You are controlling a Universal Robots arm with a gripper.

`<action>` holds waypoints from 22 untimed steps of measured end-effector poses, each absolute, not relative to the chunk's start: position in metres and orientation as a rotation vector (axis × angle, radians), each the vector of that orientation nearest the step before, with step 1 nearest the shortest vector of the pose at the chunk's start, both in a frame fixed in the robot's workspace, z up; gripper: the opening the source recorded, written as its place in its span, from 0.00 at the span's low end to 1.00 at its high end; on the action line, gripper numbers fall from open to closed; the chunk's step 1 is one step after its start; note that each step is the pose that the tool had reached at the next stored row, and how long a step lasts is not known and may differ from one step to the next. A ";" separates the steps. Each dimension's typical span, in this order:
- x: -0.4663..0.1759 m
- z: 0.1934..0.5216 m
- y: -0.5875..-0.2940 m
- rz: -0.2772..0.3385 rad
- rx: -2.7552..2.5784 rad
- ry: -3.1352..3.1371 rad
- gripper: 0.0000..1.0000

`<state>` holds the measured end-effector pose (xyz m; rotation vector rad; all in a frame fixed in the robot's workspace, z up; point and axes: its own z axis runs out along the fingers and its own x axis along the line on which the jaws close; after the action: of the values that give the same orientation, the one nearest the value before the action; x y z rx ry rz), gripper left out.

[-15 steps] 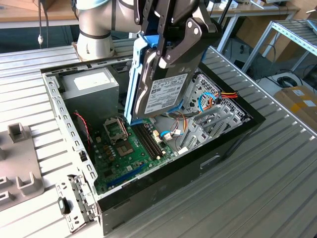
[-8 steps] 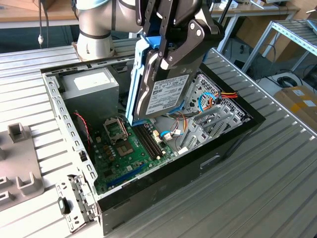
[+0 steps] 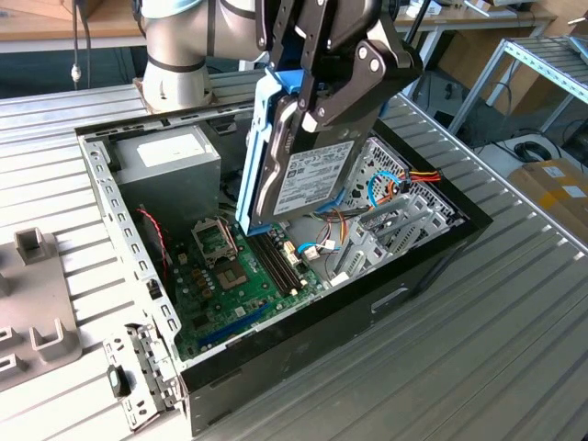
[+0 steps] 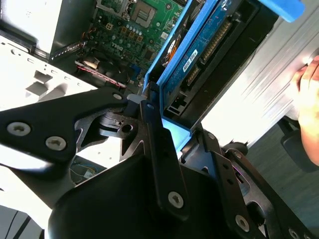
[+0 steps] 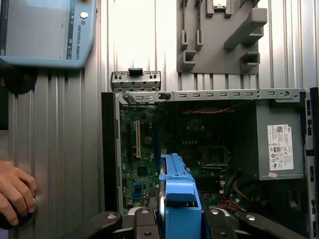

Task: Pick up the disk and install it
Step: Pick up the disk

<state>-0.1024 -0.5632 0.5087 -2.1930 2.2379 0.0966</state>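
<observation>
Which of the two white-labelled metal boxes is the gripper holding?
The disk: the smaller one edged in light blue, clamped in the gripper above the case. The larger grey box sits inside it.

We see the disk [image 3: 310, 179], a silver-grey drive with a white label in a light-blue frame, clamped at its upper end in the claw [image 3: 312, 103]. It hangs steeply tilted below the claw, its label face showing.
</observation>
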 end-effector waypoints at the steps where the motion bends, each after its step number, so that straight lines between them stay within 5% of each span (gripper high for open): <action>1: -0.102 0.509 -0.563 0.097 -2.193 2.238 0.37; 22: -0.099 0.507 -0.571 0.097 -2.193 2.238 0.37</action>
<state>-0.0986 -0.5712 0.5072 -2.1930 2.2378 0.0967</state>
